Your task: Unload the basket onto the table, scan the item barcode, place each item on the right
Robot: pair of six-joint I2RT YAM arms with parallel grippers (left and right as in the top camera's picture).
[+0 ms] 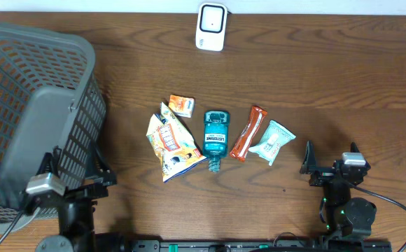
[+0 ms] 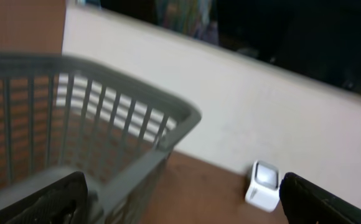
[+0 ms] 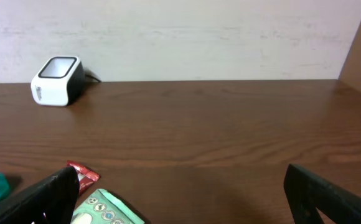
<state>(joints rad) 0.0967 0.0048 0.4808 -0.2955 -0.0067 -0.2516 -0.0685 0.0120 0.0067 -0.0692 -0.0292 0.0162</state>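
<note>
The white barcode scanner (image 1: 211, 26) stands at the table's far edge; it also shows as the scanner (image 2: 264, 185) and the scanner (image 3: 57, 81). Mid-table lie a small orange packet (image 1: 181, 105), a chips bag (image 1: 170, 143), a teal mouthwash bottle (image 1: 215, 136), a red bar (image 1: 248, 132) and a mint-green packet (image 1: 271, 141). My left gripper (image 1: 77, 171) hangs open beside the basket, nothing between its fingers. My right gripper (image 1: 331, 162) is open too, just right of the green packet (image 3: 106, 208) and the red bar (image 3: 84, 175).
A large grey mesh basket (image 1: 49, 35) fills the left side of the table, its rim (image 2: 137, 99) close in front of my left gripper (image 2: 183, 205). Bare wood lies ahead of my right gripper (image 3: 180, 199). A pale wall runs behind the table.
</note>
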